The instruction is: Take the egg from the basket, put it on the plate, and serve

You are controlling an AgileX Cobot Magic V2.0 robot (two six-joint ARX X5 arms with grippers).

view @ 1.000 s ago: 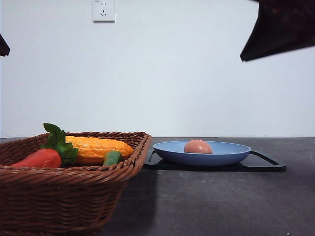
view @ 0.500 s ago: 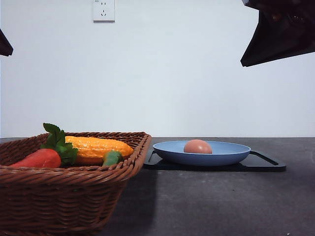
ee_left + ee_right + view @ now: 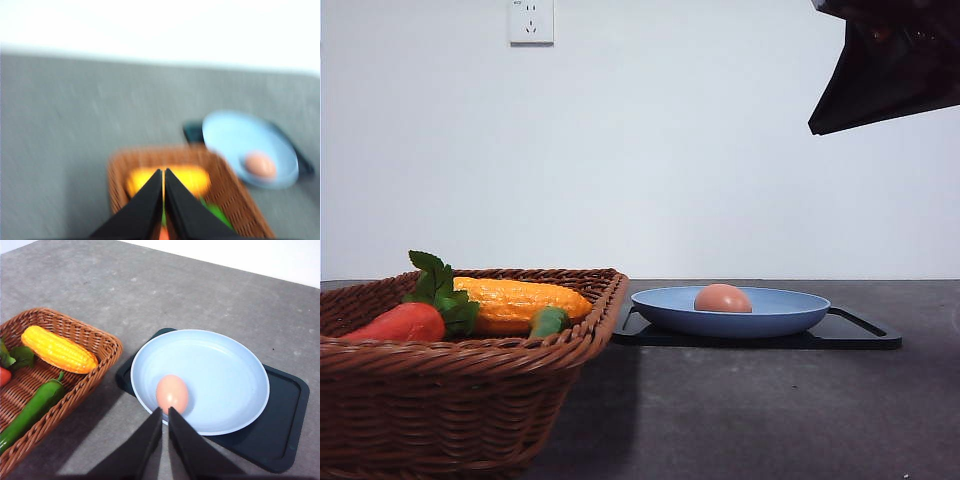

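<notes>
The pinkish-brown egg [image 3: 723, 298] lies in the light blue plate [image 3: 790, 312], left of its middle. The plate rests on a black tray [image 3: 865, 338]. The wicker basket [image 3: 450, 400] stands at the front left. My right gripper [image 3: 165, 410] is shut and empty, high above the plate, with its tips over the near side of the egg [image 3: 172, 393] and plate [image 3: 225, 380]. The right arm [image 3: 895, 70] shows dark at the upper right of the front view. In the blurred left wrist view my left gripper [image 3: 163, 171] is shut, high over the basket [image 3: 230, 200], with the egg [image 3: 260, 165] on the plate [image 3: 235, 137] off to one side.
In the basket lie a corn cob [image 3: 520, 300], a red-orange carrot [image 3: 400, 322] with green leaves and a green pepper [image 3: 548, 321]. The basket's rim [image 3: 107, 357] nearly touches the tray [image 3: 285, 430]. Dark grey tabletop [image 3: 770, 410] spreads in front of the tray. A wall socket [image 3: 531, 20] sits high behind.
The dark tip of the left arm has left the front view's left edge. The right arm has sunk slightly. The egg still lies in the plate.
</notes>
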